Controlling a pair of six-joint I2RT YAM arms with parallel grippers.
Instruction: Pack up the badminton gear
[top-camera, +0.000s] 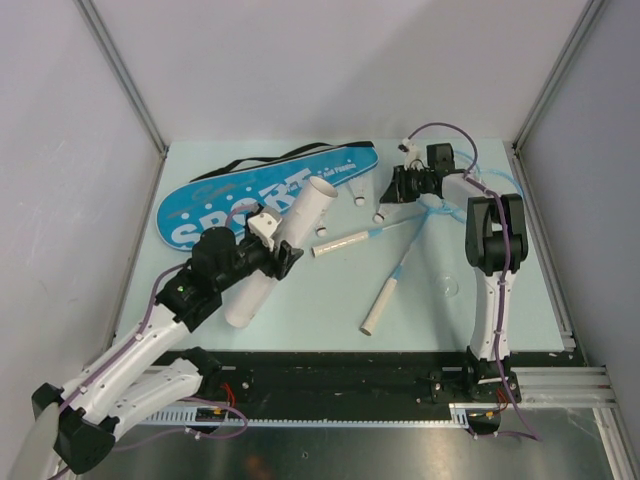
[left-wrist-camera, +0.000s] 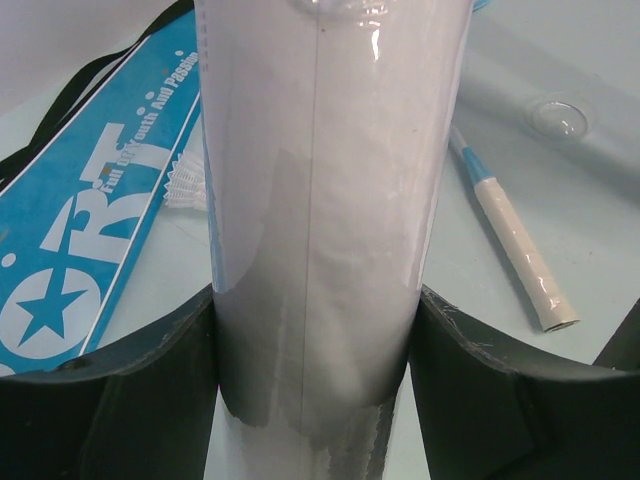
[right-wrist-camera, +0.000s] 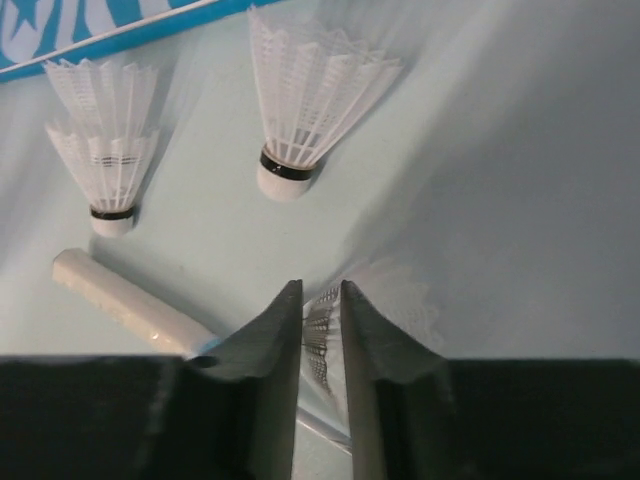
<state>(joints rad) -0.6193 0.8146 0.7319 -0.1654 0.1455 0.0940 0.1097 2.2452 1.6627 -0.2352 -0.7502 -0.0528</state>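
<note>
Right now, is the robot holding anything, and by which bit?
Yes. The left gripper clamps the white tube around its middle. The right gripper pinches a shuttlecock by its feathery skirt.

You see the tube (left-wrist-camera: 320, 200) as smooth, glossy white cardboard, and the racket handle (left-wrist-camera: 515, 250) has a shiny white wrap. Each shuttlecock (right-wrist-camera: 305, 100) has a thin ribbed skirt of white plastic; the cover (left-wrist-camera: 70, 270) looks smooth and printed.
</note>
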